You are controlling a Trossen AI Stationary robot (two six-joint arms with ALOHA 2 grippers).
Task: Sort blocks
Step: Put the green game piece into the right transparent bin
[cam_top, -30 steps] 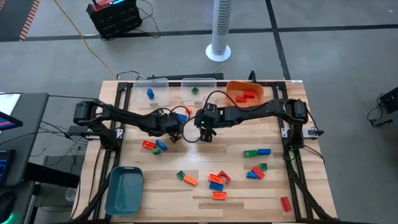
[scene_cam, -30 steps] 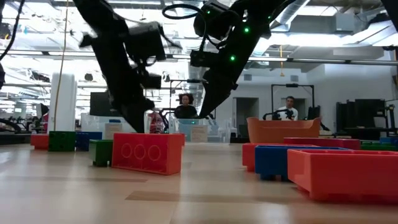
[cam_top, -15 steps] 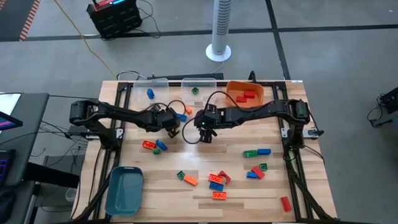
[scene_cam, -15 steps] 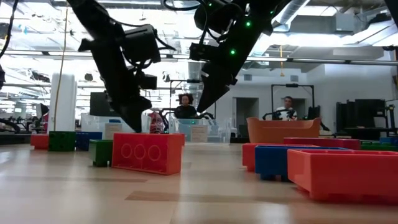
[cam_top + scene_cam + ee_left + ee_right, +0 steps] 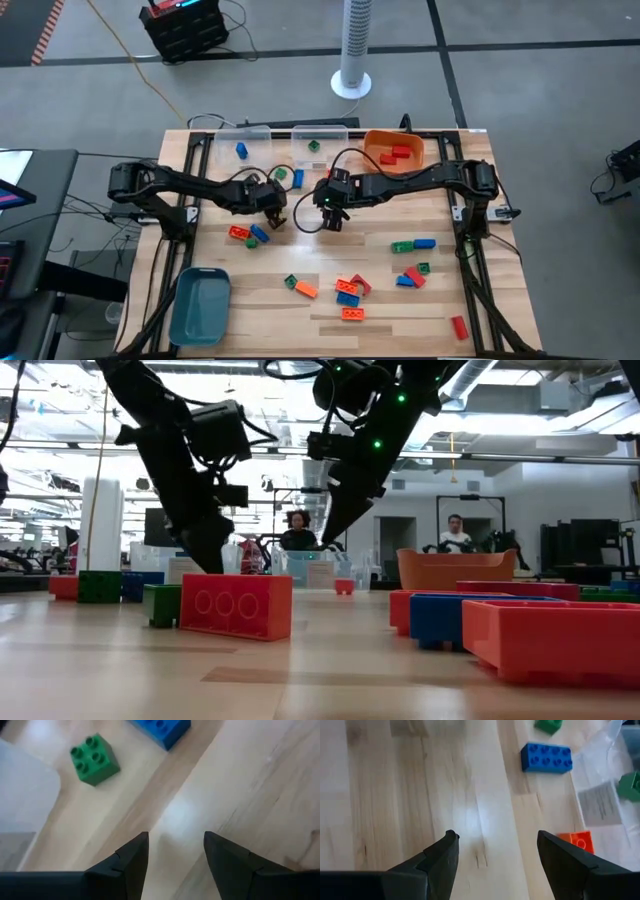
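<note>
on pale wooden table [image 5: 250, 290], scattered blocks [image 5: 349, 289]

My matt dark fingers [image 5: 125, 860] hang over pale, smooth wood table [image 5: 240, 785]; glossy plastic blocks [image 5: 94, 759] at eleven o'clock.

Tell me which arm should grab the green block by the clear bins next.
Left, probably. The left gripper is open and empty, and the green block lies just ahead of it, nearest its side. The right gripper, also open and empty, sits farther off.
</note>
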